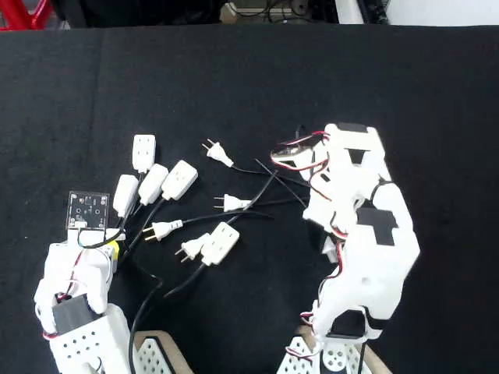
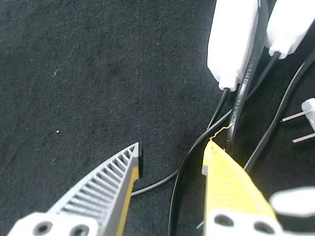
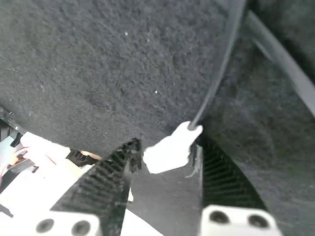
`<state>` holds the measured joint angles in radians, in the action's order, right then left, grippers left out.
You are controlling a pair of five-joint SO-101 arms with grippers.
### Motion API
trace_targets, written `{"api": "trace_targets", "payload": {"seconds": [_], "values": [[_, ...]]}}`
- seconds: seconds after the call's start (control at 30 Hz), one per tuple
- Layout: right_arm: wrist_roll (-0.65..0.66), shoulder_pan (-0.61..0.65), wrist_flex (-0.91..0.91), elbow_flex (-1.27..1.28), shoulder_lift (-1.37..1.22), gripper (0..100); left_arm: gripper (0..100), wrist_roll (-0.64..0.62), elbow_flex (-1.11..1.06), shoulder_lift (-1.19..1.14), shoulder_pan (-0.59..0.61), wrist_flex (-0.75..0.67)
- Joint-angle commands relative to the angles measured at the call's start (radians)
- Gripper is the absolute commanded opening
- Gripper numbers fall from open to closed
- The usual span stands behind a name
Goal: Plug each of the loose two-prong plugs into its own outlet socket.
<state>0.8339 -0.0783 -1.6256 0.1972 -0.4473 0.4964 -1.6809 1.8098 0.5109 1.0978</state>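
The right fingers (image 3: pixel 110 184) are partly open around a white plug (image 3: pixel 170 147), not yet gripping it, we think to push it into a socket. The left fingers (image 2: pixel 231 182) hang partly open and empty over black cords (image 2: pixel 187 162), beside the outlet sockets (image 1: pixel 153 183) by the left edge of our worktop (image 1: pixel 257 78)

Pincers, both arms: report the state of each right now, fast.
Left pincer: open, holding nothing.
Right pincer: partly open around a white plug, holding nothing yet.
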Motion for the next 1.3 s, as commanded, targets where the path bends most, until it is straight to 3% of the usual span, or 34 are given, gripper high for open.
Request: {"api": "trace_targets", "payload": {"seconds": [0.0, 0.57, 0.7, 0.83, 1.03, 1.27], "values": [[0.000, -0.011, 0.008, -0.041, -0.019, 17.3, 21, 0.009, -0.018, 0.006, 0.005, -0.017], [-0.009, -0.021, -0.068, -0.117, 0.025, 17.3, 21, 0.009, -0.018, 0.006, 0.005, -0.017], [-0.063, -0.005, -0.078, -0.099, 0.079, 16.2, 21, 0.009, -0.018, 0.006, 0.005, -0.017], [-0.123, 0.057, -0.071, -0.015, 0.133, 7.7, 21, 0.009, -0.018, 0.006, 0.005, -0.017], [-0.267, 0.160, -0.003, 0.077, 0.168, 9.6, 21, 0.009, -0.018, 0.006, 0.005, -0.017], [-0.324, 0.112, 0.068, 0.104, 0.170, 9.9, 21, 0.009, -0.018, 0.006, 0.005, -0.017]]}}
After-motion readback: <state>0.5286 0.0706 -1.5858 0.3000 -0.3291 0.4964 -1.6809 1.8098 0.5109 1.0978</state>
